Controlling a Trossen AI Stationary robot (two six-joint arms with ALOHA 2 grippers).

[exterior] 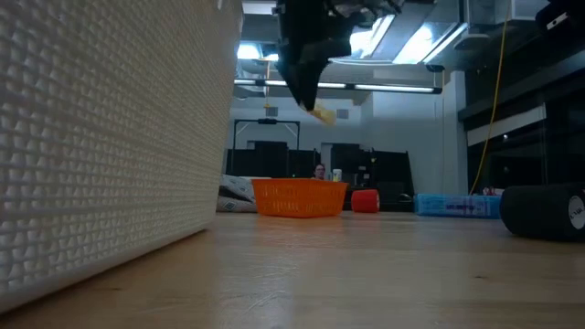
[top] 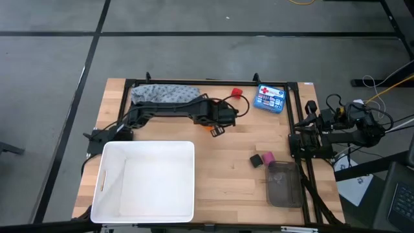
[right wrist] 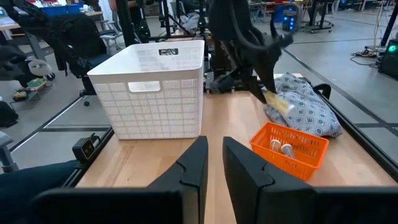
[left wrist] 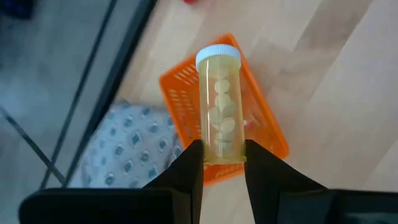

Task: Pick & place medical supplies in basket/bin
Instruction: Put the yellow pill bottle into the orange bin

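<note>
While the left tool (left wrist: 222,163) hangs in the air above the orange basket (left wrist: 273,134), its two fingers are clamped on the lower end of a yellow pill bottle (left wrist: 220,106) with a white cap, the round tablets showing through the wall. In the right wrist view the bottle (right wrist: 279,104) tilts down toward the basket (right wrist: 292,160), clear of its rim, and small pieces already lie inside. In the high view, taking the desk's (top: 226,168) middle as the clock's centre, the left tool (top: 218,126) sits near 12 o'clock with the basket only an orange sliver beneath it. The grey cloth (top: 165,92) lies at about 11 o'clock, just beside the basket. A red roll (top: 237,93) rests near 12, a blue first-aid box (top: 270,99) near 1, the black roll (top: 257,160) and pink roll (top: 267,157) touching each other near 4, next to a clear tray (top: 283,184). The white tub (top: 145,181) fills 7 to 8 o'clock. The right tool (right wrist: 214,163) waits off the desk's 3 o'clock edge, its fingers a narrow gap apart and holding nothing.
</note>
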